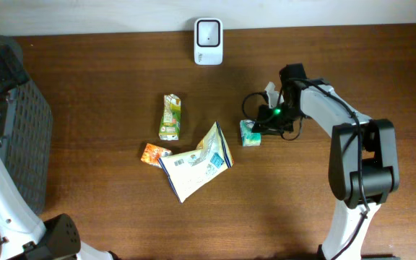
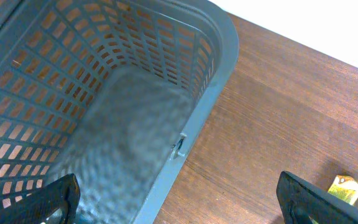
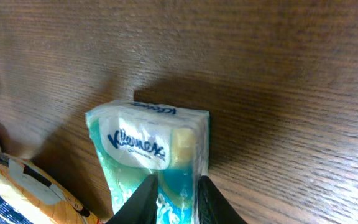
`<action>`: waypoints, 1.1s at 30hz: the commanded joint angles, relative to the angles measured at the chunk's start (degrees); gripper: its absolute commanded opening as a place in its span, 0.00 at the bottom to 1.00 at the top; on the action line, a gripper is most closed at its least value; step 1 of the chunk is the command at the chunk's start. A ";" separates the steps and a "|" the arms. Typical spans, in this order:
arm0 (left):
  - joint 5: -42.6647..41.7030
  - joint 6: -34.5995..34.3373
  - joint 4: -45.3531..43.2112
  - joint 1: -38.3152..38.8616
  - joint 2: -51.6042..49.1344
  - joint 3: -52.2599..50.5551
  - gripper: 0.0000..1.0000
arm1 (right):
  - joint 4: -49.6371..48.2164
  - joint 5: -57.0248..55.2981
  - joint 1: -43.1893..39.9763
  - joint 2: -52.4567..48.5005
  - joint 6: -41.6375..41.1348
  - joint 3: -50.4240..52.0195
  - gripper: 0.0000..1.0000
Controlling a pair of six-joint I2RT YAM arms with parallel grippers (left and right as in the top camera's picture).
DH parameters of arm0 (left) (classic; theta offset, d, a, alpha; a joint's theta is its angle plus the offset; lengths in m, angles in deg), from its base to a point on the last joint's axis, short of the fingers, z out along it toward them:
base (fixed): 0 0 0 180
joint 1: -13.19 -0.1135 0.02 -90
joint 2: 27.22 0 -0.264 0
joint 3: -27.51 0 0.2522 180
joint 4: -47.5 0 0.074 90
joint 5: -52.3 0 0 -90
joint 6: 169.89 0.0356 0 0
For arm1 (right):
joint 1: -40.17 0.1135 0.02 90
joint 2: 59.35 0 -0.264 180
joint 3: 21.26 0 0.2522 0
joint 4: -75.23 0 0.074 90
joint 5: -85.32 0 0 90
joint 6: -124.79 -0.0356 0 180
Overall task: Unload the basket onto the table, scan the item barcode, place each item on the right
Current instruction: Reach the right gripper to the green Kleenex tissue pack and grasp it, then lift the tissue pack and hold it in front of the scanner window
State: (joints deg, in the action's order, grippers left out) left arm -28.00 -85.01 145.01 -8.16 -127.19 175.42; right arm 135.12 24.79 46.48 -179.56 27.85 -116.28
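Observation:
A small teal and white Kleenex tissue pack lies on the wooden table right of centre. My right gripper reaches it from the right. In the right wrist view its two dark fingers press on the near end of the pack, which fills the gap of the gripper. The white scanner stands at the table's back edge. My left gripper hangs wide open and holds nothing, over the rim of the grey basket.
A green drink carton, a small orange packet and a white and blue bag lie left of the tissue pack. The grey basket stands at the far left. The bag's edge shows beside the pack.

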 commanded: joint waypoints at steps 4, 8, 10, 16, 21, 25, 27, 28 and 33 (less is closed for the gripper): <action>0.02 0.90 -0.09 -0.20 -0.20 0.52 0.99 | -2.97 2.91 0.04 -0.31 1.14 5.27 0.16; 0.00 0.90 -0.09 -0.20 -0.20 0.52 0.99 | -0.63 3.72 0.02 -0.28 0.24 5.27 0.04; 0.02 0.90 -0.09 -0.20 -0.20 0.52 0.99 | 0.59 6.21 -0.11 -0.13 0.57 5.11 0.04; 0.02 0.90 -0.09 -0.20 -0.20 0.52 0.99 | 5.92 19.17 -3.52 3.21 10.01 2.54 0.04; 0.02 0.90 -0.09 -0.20 -0.20 0.52 0.99 | 12.72 29.09 -8.72 8.26 17.35 -0.22 0.04; 0.02 0.90 -0.09 -0.20 -0.20 0.52 0.99 | 15.56 36.92 -11.34 10.64 20.48 -1.14 0.04; 0.02 0.90 -0.09 -0.20 -0.20 0.52 0.99 | 15.65 40.59 -11.93 11.04 20.48 -1.27 0.04; 0.02 0.90 -0.09 -0.20 -0.20 0.52 0.99 | 15.65 42.80 -12.02 11.06 20.48 -1.33 0.04; 0.02 0.90 -0.09 -0.20 -0.20 0.52 0.99 | 15.65 53.22 -11.56 11.50 20.48 -1.40 0.04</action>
State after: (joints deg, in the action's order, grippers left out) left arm -28.00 -85.01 145.01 -8.16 -127.19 175.42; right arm 150.57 68.04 34.59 -169.39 47.13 -116.93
